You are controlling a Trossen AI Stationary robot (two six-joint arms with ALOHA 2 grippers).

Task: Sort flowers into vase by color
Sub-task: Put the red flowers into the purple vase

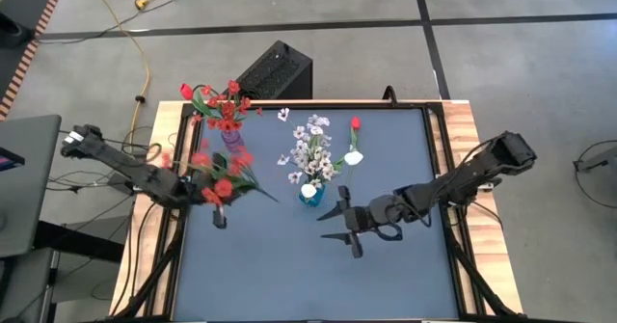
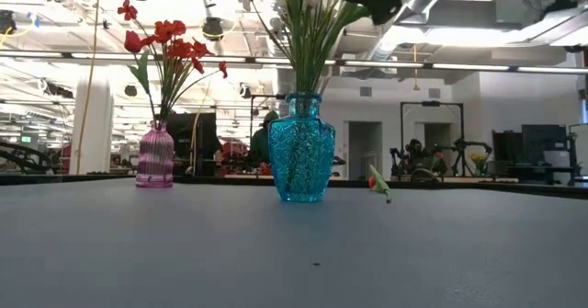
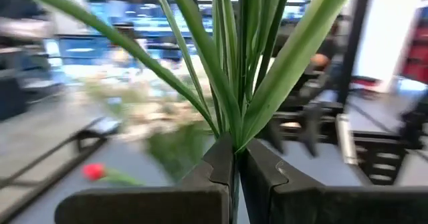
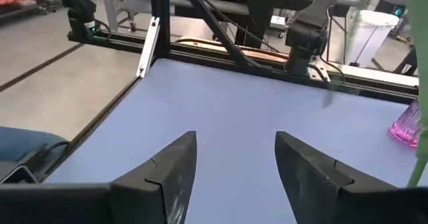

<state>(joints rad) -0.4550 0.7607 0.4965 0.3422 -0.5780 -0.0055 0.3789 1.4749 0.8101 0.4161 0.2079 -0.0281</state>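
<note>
A pink vase (image 1: 232, 136) (image 2: 154, 156) at the far left holds red flowers (image 1: 222, 106). A blue vase (image 1: 310, 194) (image 2: 301, 147) in the middle holds white flowers (image 1: 311, 153). My left gripper (image 1: 215, 203) (image 3: 234, 167), on the near side of the pink vase, is shut on a red-bloomed spray (image 1: 218, 173). My right gripper (image 1: 339, 222) (image 4: 234, 164) stands open and holds nothing, to the right of the blue vase and nearer. A single red flower (image 1: 355, 124) (image 2: 377, 183) lies on the table right of the blue vase. My left gripper pinches the spray's bundle of green stems (image 3: 233, 138) between its two fingers, close to the stems' lower end. The stems and long leaves fan out from the fingertips. The spray is lifted clear of the table, its red blooms (image 1: 207, 161) beyond the gripper toward the pink vase.
A small white bloom (image 1: 283, 115) is on a stem in the blue vase. A black box (image 1: 275, 72) stands beyond the far edge. The near half of the blue table top (image 1: 289, 275) is bare.
</note>
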